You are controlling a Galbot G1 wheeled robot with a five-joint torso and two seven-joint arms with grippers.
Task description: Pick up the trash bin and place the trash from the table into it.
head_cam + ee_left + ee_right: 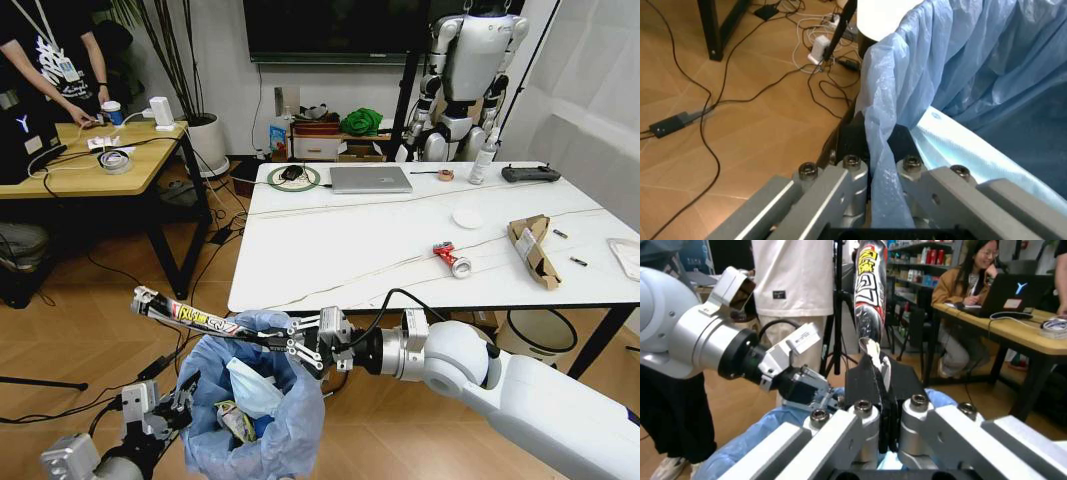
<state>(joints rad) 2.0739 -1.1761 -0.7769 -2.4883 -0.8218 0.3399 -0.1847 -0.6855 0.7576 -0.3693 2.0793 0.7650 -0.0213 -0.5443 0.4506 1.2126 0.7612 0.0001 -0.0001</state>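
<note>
I had the right gripper (300, 345) out in front of the white marble-look table (350, 250), just over the rim of the small round trash bin lined with a crinkly light-blue plastic bag (255, 420). Its fingers were pinched together on one end of a long flattened silvery wrapper with red and yellow print (195, 318), which stuck out sideways away from the table, above the bin's far-left edge. In the right wrist view the same wrapper (870, 295) stood up from between the closed pads (863, 382).

The left gripper (165, 405) sat low beside the bin, on the side away from the table, clamped on the bag's rim; the left wrist view showed the blue plastic (883, 150) pulled down between its closed fingers (853, 137). The bin was off the table, in front of its near edge, held over the wood floor. Inside it: white crumpled tissue (252, 388) and some yellow-dark scraps (237, 420).

Left on the table: a crushed red can (452, 258) near the middle, a round white lid (467, 217) just behind it, torn brown cardboard (533, 247) further toward the right end. A grey laptop (370, 179) and a black controller (530, 173) lay along the far edge
</note>
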